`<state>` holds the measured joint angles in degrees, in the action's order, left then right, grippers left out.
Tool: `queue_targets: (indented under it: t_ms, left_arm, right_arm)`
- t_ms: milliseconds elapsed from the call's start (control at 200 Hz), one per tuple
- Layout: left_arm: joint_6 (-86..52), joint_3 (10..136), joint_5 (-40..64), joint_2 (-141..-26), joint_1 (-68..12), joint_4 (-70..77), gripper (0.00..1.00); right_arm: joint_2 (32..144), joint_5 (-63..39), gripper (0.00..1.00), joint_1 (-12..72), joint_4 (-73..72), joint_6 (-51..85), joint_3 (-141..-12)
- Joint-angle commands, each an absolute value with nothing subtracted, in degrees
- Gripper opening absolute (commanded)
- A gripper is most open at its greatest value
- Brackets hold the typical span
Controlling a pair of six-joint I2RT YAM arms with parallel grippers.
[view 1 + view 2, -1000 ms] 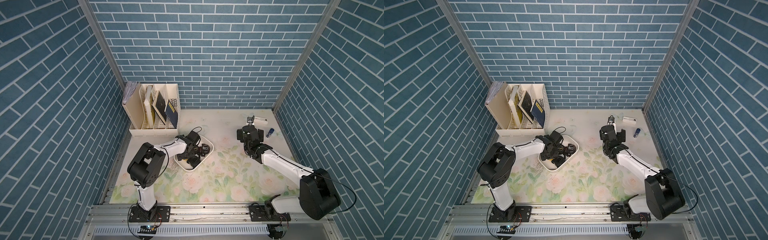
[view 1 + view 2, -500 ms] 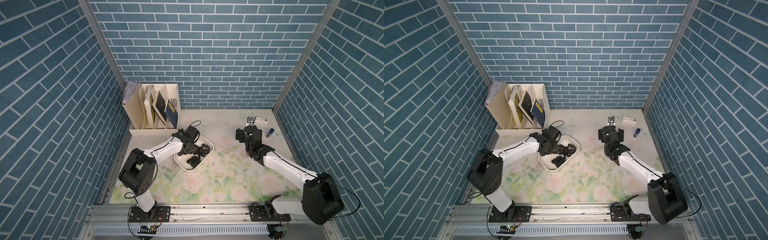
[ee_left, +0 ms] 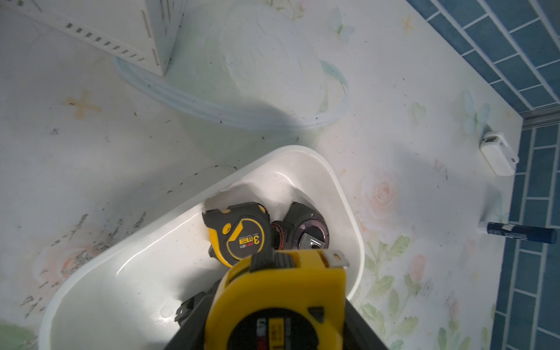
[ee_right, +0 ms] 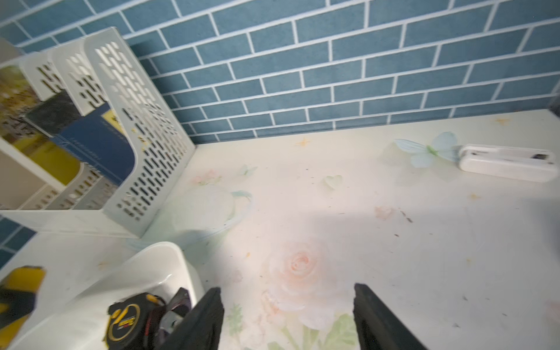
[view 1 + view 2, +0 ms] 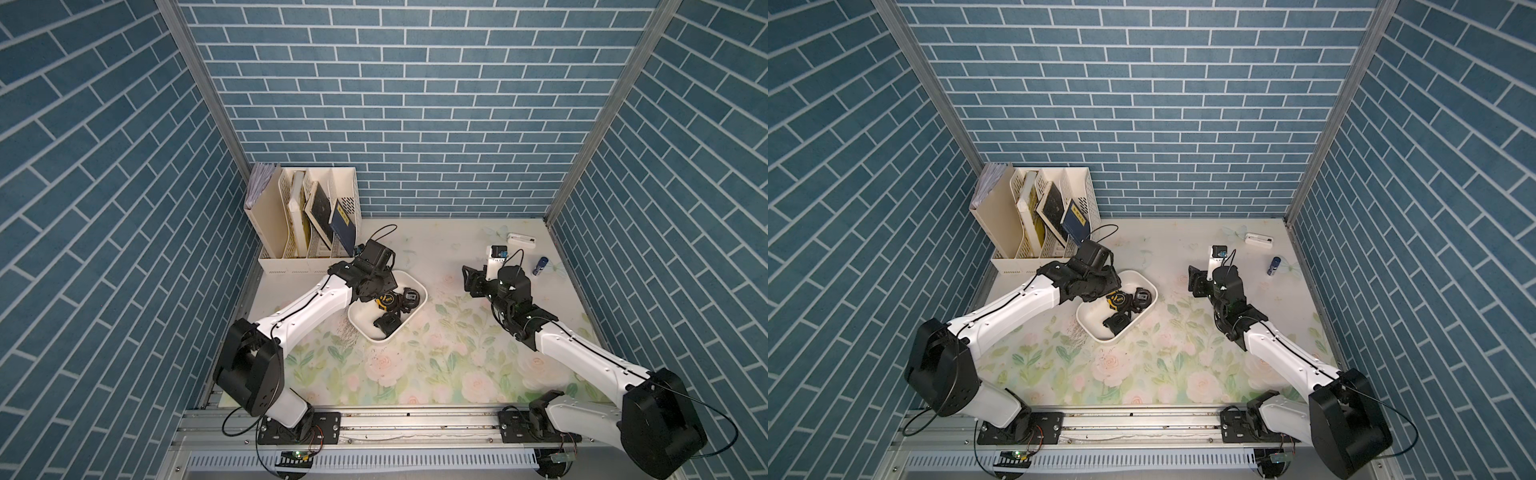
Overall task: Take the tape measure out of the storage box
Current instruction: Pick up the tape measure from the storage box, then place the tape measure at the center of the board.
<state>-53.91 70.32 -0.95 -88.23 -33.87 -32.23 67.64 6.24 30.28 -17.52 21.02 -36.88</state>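
The left end effector (image 3: 274, 336), bottom centre of its wrist view, pinched a yellow tape measure (image 3: 285, 285) above the storage box (image 3: 127, 272), seemingly to carry it out. The right end effector (image 4: 289, 318) stood spread and empty over the bench (image 4: 394, 242).

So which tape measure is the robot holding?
The bright yellow tape measure, in the left gripper; the black one with yellow trim lies loose in the white plastic tray.

Storage box (image 5: 360, 321) before file holder (image 5: 291, 266), tape measure (image 5: 385, 301) inside.
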Motion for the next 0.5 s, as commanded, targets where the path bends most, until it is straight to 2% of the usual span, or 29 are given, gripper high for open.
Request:
queue_targets:
  t_ms: [0, 495]
  left_arm:
    - [-55.50, 72.35, 0.65, -86.62, -33.59, -29.14, 0.00]
    - [-64.37, 70.69, 9.92, -85.39, -34.27, -15.98, 0.00]
  right_arm:
    - [68.10, 0.66, 0.67, 32.08, -23.46, 23.00, -37.37]
    - [74.32, -7.72, 0.69, 39.64, -40.14, 22.93, -37.07]
